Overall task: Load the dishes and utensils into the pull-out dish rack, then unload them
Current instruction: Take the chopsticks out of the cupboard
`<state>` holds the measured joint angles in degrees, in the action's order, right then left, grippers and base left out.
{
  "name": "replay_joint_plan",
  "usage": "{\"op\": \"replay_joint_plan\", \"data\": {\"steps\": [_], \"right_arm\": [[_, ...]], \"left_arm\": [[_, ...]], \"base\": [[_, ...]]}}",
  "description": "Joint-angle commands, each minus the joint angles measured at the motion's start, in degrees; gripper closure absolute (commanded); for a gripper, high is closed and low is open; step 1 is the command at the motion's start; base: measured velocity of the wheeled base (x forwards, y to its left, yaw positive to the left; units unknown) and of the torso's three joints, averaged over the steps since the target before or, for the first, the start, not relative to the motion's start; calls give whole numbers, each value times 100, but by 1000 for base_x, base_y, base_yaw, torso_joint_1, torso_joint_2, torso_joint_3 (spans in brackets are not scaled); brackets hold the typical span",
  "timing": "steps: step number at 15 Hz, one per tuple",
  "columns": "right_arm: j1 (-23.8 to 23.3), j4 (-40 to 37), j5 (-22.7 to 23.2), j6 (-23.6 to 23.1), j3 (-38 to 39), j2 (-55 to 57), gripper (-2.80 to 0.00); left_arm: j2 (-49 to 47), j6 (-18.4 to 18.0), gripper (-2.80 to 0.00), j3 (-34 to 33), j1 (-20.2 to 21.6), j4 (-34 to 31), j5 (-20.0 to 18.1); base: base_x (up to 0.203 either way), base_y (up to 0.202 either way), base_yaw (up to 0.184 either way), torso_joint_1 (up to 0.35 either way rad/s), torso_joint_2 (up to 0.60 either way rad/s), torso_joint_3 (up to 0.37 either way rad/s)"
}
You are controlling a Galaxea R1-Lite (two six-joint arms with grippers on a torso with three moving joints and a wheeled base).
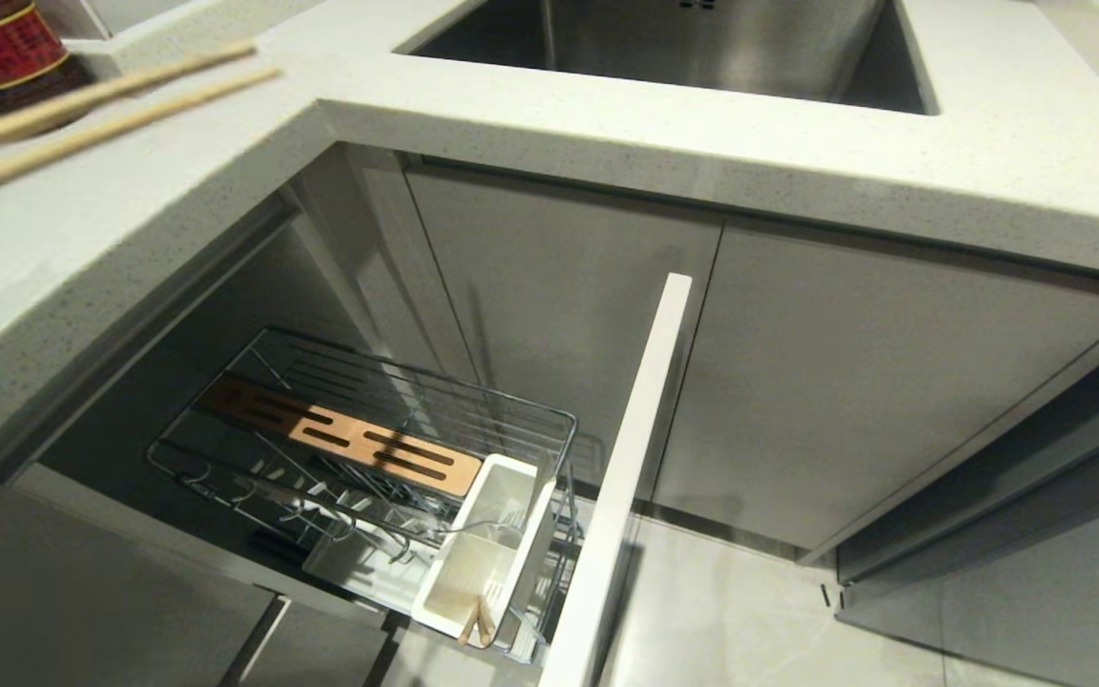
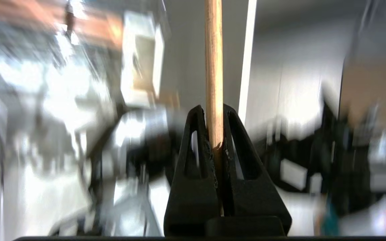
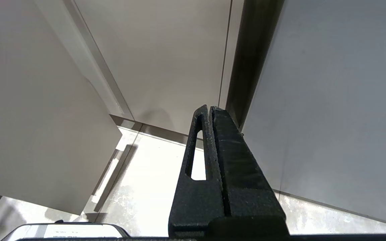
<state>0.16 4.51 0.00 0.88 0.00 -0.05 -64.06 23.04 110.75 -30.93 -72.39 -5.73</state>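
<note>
Kitchen corner, pale counter (image 1: 111, 239) above pull-out dish rack (image 1: 368, 448). Left gripper (image 2: 215, 140) fingers clamped on chopsticks (image 2: 213, 67) near thick end, sticks over counter. Light, stiff, smooth wood: may slip or pivot. Right gripper (image 3: 209, 113) fingers closed, empty, parked by cabinet.

The light wooden chopsticks (image 1: 82, 119) point slantwise above the table corner. The pull-out dish rack (image 1: 368, 458) stands pulled open below, its white caddy (image 1: 487, 549) holding a wooden piece.
</note>
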Motion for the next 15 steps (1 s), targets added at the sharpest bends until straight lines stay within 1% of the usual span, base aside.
{"op": "replay_joint_plan", "data": {"steps": [1, 4, 7, 8, 9, 10, 11, 12, 13, 14, 15], "right_arm": [[2, 6, 0, 7, 150, 5, 0], [2, 6, 0, 0, 149, 5, 0], [2, 6, 0, 5, 150, 5, 0], [2, 6, 0, 0, 149, 5, 0], [2, 6, 0, 0, 149, 5, 0], [2, 6, 0, 0, 149, 5, 0], [2, 6, 0, 0, 150, 5, 0], [2, 6, 0, 1, 149, 5, 0], [2, 6, 0, 0, 152, 5, 0], [2, 6, 0, 0, 149, 5, 0], [2, 6, 0, 1, 149, 5, 0]], "left_arm": [[415, 21, 0, 7, 1028, 554, 0], [581, 31, 0, 8, 2424, 1115, 87], [506, 54, 0, 6, 3959, 1493, 515], [458, 65, 0, -3, 4561, 1550, 603], [410, 88, 0, -25, 5075, 1577, 679], [363, 150, 0, -103, 5486, 1595, 795], [322, 249, 0, -338, 5769, 1605, 1064], [291, 339, 0, -559, 5858, 1609, 1404], [245, 446, 0, -793, 5893, 1582, 1661], [155, 610, 0, -924, 5940, 1489, 1815], [86, 694, 0, -991, 5998, 1375, 1858]], "base": [[0, 0, 0, 0, 0, 0], [0, 0, 0, 0, 0, 0], [0, 0, 0, 0, 0, 0], [0, 0, 0, 0, 0, 0], [0, 0, 0, 0, 0, 0], [0, 0, 0, 0, 0, 0], [0, 0, 0, 0, 0, 0], [0, 0, 0, 0, 0, 0], [0, 0, 0, 0, 0, 0], [0, 0, 0, 0, 0, 0], [0, 0, 0, 0, 0, 0]]}}
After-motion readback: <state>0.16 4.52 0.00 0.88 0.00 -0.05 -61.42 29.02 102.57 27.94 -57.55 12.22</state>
